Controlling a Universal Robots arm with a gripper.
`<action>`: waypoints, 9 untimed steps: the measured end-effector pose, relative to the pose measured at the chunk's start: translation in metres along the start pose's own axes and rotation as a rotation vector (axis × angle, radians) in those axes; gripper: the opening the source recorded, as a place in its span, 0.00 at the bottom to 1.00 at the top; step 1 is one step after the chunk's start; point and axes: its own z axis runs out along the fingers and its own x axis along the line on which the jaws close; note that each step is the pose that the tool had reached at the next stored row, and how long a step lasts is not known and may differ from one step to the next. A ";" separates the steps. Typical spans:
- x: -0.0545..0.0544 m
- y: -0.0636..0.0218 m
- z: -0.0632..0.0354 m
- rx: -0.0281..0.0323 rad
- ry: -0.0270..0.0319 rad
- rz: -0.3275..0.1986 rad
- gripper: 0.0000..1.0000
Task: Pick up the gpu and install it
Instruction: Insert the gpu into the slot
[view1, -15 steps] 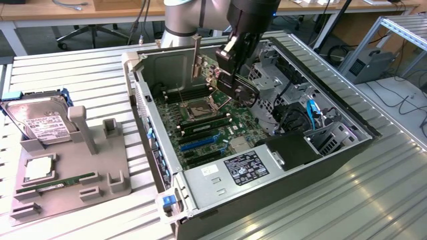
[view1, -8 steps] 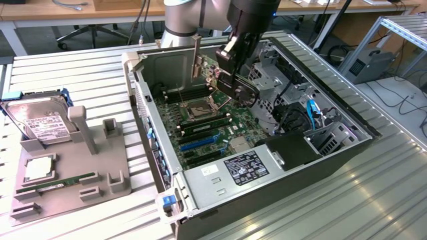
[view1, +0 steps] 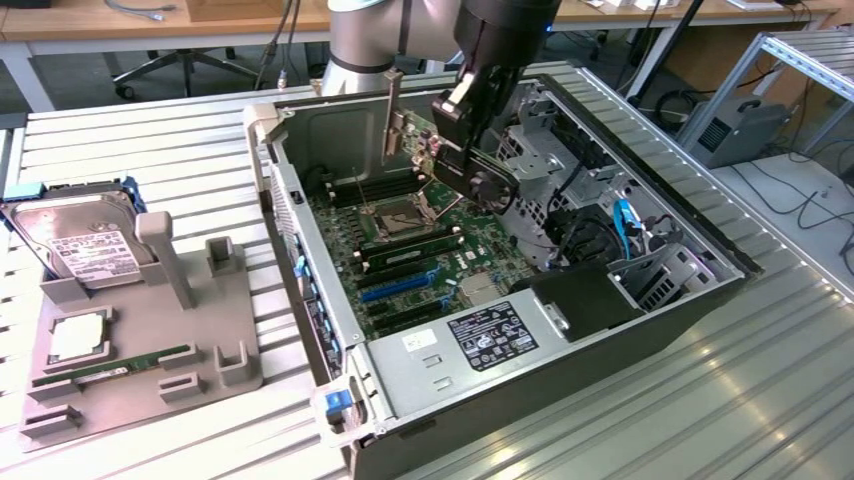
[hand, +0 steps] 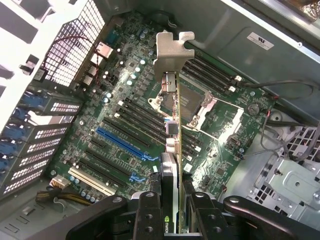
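A long table (view1: 160, 150) of ribbed silver metal slats carries two things. An open computer case (view1: 561, 410) lies on its side towards the exterior view's right, running from the near edge to the far. Just beside it, on the exterior view's left, a flat grey holder tray (view1: 174, 325) rests near the front.
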 end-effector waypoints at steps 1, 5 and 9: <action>0.000 0.0000 0.0000 0.0000 0.0000 -0.001 0.27; 0.000 0.0000 0.0000 -0.0001 0.0000 -0.003 0.27; 0.000 0.0000 0.0000 -0.0002 0.0002 -0.006 0.27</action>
